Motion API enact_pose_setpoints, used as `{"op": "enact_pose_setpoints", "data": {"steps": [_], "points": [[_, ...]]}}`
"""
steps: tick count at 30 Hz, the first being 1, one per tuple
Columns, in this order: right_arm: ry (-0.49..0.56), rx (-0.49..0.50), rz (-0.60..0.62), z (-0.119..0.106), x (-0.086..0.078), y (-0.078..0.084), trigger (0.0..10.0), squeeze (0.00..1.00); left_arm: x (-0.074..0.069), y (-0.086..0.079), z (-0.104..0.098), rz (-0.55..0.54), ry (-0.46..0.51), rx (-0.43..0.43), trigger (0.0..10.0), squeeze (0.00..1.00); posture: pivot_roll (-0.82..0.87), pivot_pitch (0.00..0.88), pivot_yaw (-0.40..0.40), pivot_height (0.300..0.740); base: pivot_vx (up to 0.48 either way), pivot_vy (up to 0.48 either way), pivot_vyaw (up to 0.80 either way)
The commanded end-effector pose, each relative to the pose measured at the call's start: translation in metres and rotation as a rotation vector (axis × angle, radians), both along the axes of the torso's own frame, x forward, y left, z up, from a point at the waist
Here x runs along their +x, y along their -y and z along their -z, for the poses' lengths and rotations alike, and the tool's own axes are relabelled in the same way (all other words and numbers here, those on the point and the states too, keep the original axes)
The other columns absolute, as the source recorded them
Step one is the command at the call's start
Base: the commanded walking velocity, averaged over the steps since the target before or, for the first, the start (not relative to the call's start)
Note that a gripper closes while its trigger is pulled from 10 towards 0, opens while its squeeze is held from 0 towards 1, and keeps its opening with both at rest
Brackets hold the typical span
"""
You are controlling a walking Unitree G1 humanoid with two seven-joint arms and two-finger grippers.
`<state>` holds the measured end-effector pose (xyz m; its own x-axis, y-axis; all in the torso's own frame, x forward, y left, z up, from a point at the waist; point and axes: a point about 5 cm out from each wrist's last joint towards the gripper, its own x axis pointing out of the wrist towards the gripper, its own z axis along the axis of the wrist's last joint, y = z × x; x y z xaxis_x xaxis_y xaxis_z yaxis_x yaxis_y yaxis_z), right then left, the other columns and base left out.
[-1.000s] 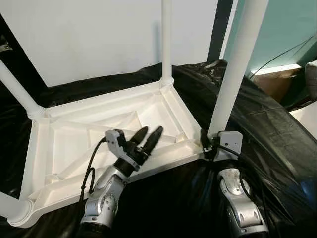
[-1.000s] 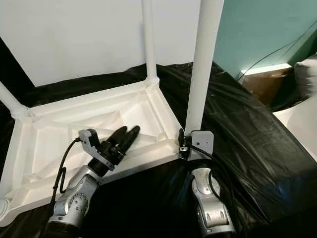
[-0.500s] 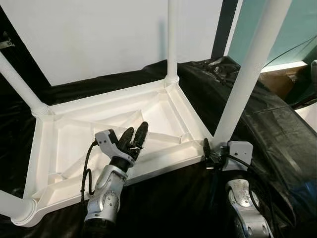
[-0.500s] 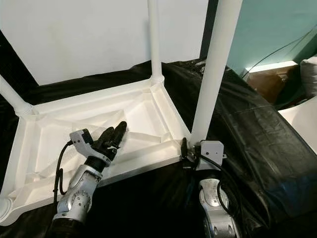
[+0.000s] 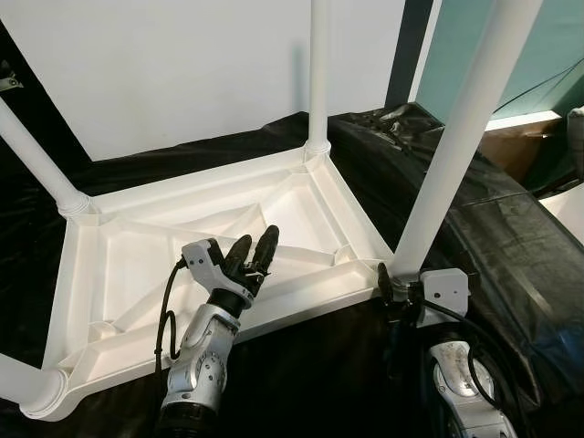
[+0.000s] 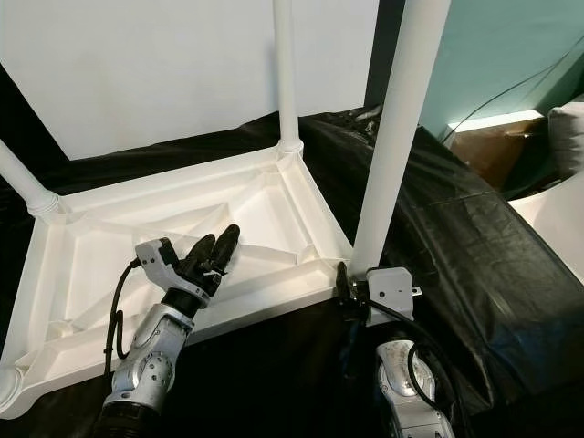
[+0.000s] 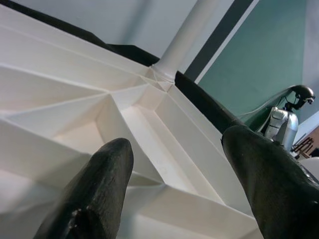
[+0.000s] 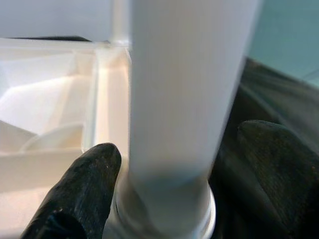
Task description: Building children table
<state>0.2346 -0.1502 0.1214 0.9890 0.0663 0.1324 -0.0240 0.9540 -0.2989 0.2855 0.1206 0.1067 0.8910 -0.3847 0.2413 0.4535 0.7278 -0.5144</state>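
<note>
1. The right gripper (image 8: pixel 164 164) sits low at the near right corner of the upturned white table top (image 5: pixel 137 265), its two black fingers (image 8: pixel 75 184) spread either side of the base of the near leg (image 5: pixel 456 137). They stand close beside the post, but I cannot tell whether they are actually pinching it.

2. The left gripper (image 5: pixel 254 260) hovers over the ribbed underside of the table top, near its front edge, fingers (image 7: pixel 94 189) parted and holding nothing.

3. The table lies upside down on a black sheet (image 5: pixel 511 237), with the far leg (image 5: pixel 318 73) standing upright at the back right corner, another leg (image 5: pixel 36 155) slanting off at the back left, and a fourth (image 5: pixel 27 388) at the near left.

4. To my eye the near leg leans slightly. If it is not fully seated, a sideways nudge from the right arm could tip it out of its socket.

5. The sheet looks slick and rumpled; pressing down on one corner could make the whole top slide or rock, since the left gripper is not steadying it.

6. The left wrist's cable (image 5: pixel 167 315) dangles close to the rim and could snag.
</note>
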Motion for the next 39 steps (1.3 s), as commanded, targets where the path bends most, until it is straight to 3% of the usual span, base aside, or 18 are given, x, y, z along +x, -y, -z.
{"op": "enact_pose_setpoints", "data": {"steps": [1,11,15,16,19,20,22,24,29,35,38,39], "points": [[0.006,-0.027,-0.051,-0.003,0.005,-0.005,10.0,0.00,-0.003,0.003,0.006,0.020,-0.007,0.018,10.0,0.00,-0.11,0.026,0.047,0.740,0.000,0.000,0.00],[0.029,-0.045,-0.077,-0.020,0.023,-0.001,10.0,0.00,-0.008,0.005,0.003,0.076,0.013,0.008,10.0,0.00,-0.09,0.027,0.044,0.740,0.000,0.000,0.00],[0.016,-0.034,-0.108,-0.024,0.031,-0.008,10.0,0.00,-0.034,0.005,-0.002,0.364,0.051,-0.048,10.0,0.00,-0.07,0.027,0.038,0.740,0.000,0.000,0.00],[0.016,-0.034,-0.108,-0.024,0.031,-0.008,10.0,0.00,-0.034,0.005,-0.002,0.364,0.051,-0.048,10.0,0.00,-0.07,0.027,0.038,0.740,0.000,0.000,0.00],[0.008,-0.023,-0.122,-0.024,0.034,-0.011,10.0,0.00,-0.052,0.006,-0.005,0.578,0.089,-0.004,10.0,0.00,-0.06,0.028,0.036,0.740,0.000,0.000,0.00],[0.008,-0.023,-0.122,-0.024,0.034,-0.011,10.0,0.00,-0.052,0.006,-0.005,0.578,0.089,-0.004,10.0,0.00,-0.06,0.028,0.036,0.740,0.000,0.000,0.00],[0.004,-0.017,-0.127,-0.024,0.035,-0.012,10.0,0.00,-0.063,0.005,-0.005,0.710,0.094,0.039,10.0,0.00,-0.06,0.027,0.038,0.740,0.000,0.000,0.00],[0.004,-0.016,-0.129,-0.024,0.036,-0.012,10.0,0.00,-0.066,0.003,-0.003,0.776,0.093,0.098,10.0,0.00,-0.07,0.027,0.041,0.740,0.000,0.000,0.00],[0.004,-0.018,-0.127,-0.026,0.037,-0.012,10.0,0.00,-0.064,-0.002,-0.002,0.782,0.090,0.160,10.0,0.00,-0.08,0.026,0.044,0.740,0.000,0.000,0.00],[-0.008,-0.016,-0.114,-0.025,0.037,-0.011,10.0,0.00,-0.059,-0.016,-0.010,0.771,0.090,0.156,10.0,0.00,-0.08,0.024,0.045,0.740,0.000,0.000,0.00],[-0.018,-0.016,-0.081,-0.022,0.038,-0.008,10.0,0.00,-0.056,-0.022,-0.017,0.740,0.103,0.132,10.0,0.00,-0.08,0.024,0.045,0.740,0.000,0.000,0.00],[-0.022,-0.022,-0.043,-0.020,0.040,-0.005,10.0,0.00,-0.051,-0.026,-0.021,0.668,0.122,0.118,10.0,0.00,-0.07,0.022,0.045,0.740,0.000,0.000,0.00]]}}
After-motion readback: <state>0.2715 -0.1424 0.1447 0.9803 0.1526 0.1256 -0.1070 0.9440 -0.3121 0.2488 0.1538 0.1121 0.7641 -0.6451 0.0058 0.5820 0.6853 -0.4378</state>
